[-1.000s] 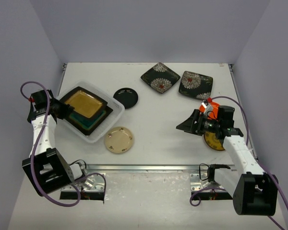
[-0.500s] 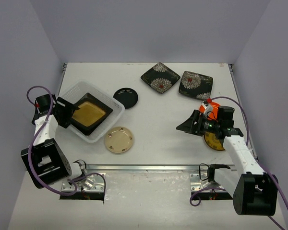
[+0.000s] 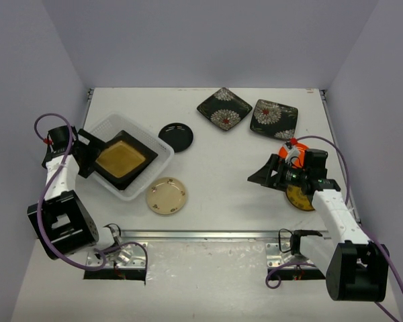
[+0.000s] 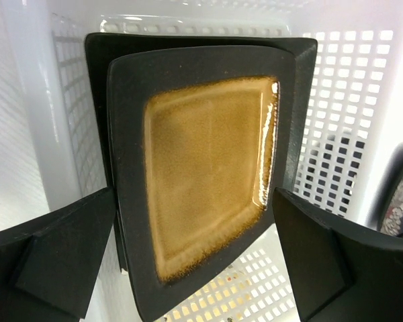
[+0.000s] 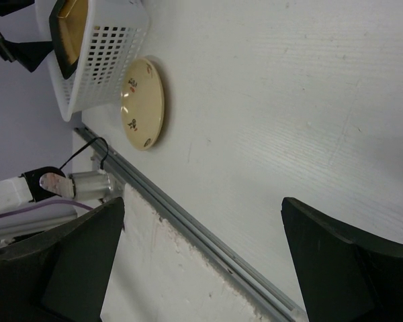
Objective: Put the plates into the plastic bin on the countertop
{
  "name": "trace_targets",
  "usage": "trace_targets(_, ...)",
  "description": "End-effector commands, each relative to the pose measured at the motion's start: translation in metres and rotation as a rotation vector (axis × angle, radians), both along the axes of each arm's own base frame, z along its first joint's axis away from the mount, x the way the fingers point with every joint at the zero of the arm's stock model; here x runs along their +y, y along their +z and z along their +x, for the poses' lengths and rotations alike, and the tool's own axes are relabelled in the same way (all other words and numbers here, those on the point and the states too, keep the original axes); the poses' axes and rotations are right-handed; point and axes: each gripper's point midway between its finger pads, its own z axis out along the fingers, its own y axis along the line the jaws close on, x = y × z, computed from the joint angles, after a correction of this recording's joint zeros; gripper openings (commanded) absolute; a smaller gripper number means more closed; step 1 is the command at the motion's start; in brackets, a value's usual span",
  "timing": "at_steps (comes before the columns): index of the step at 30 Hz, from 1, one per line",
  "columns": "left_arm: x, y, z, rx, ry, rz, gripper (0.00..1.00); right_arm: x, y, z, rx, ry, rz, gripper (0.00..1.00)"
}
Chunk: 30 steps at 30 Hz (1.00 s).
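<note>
The amber square plate lies in the plastic bin on the left of the counter, stacked on a dark square plate. The left tool stands spread wide at the bin's left rim, gripping nothing. A cream plate and a black round plate sit just beside the bin, and two flowered plates lie farther right. The right tool hangs open and empty, with an orange plate and a yellow plate partly hidden beneath it.

The top camera looks down from behind the arms over the countertop. The left wrist camera sits close above the plastic bin; the right wrist camera, rolled sideways, faces that bin and the cream plate from afar
</note>
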Motion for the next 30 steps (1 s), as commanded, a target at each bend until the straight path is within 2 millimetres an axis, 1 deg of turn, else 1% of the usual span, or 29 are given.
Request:
trace_targets(1,0.023,0.027,-0.004,-0.013,0.019,0.152,1.0,-0.024,-0.006,0.017,-0.005,-0.125,-0.136,0.99)
trace_targets(3,0.02,0.031,-0.003,-0.018,-0.002,0.151,1.0,-0.029,-0.008,0.019,0.003,-0.161,-0.159,0.99)
trace_targets(5,0.015,0.039,0.0,-0.033,-0.029,0.148,1.0,-0.029,-0.007,0.02,0.007,-0.172,-0.156,0.99)
trace_targets(8,0.0,0.047,0.005,-0.05,-0.086,0.166,1.0,-0.029,-0.006,0.022,0.027,-0.189,-0.144,0.99)
trace_targets(12,-0.014,0.063,0.003,-0.084,-0.115,0.188,1.0,-0.043,-0.01,0.031,0.09,-0.316,-0.178,0.99)
trace_targets(14,-0.033,0.088,0.004,-0.19,-0.18,0.189,1.0,-0.047,-0.005,0.043,0.083,-0.389,-0.149,0.99)
trace_targets(16,-0.06,0.104,0.004,-0.278,-0.272,0.195,1.0,-0.046,-0.003,0.052,0.092,-0.454,-0.086,0.99)
trace_targets(18,-0.086,0.117,-0.001,-0.356,-0.365,0.219,1.0,-0.04,0.001,0.064,0.098,-0.49,0.01,0.99)
trace_targets(19,-0.096,0.121,-0.005,-0.385,-0.401,0.235,1.0,-0.035,0.004,0.071,0.093,-0.492,0.052,0.99)
trace_targets(21,-0.106,0.128,-0.014,-0.424,-0.455,0.276,1.0,-0.024,0.012,0.087,0.06,-0.472,0.111,0.99)
trace_targets(22,-0.11,0.133,-0.019,-0.448,-0.48,0.297,1.0,-0.018,0.016,0.098,0.025,-0.465,0.109,0.99)
trace_targets(23,-0.111,0.133,-0.023,-0.456,-0.487,0.314,1.0,-0.011,0.016,0.105,0.011,-0.458,0.099,0.99)
trace_targets(25,-0.121,0.134,-0.027,-0.484,-0.512,0.326,1.0,0.005,0.007,0.118,0.03,-0.443,0.069,0.99)
trace_targets(26,-0.128,0.136,-0.032,-0.524,-0.529,0.342,1.0,0.007,-0.001,0.132,0.043,-0.479,0.047,0.99)
trace_targets(27,-0.127,0.134,-0.035,-0.534,-0.523,0.357,1.0,0.007,0.001,0.141,0.028,-0.498,0.053,0.99)
trace_targets(30,-0.128,0.137,-0.039,-0.559,-0.516,0.375,1.0,0.013,-0.015,0.157,0.082,-0.56,0.074,0.99)
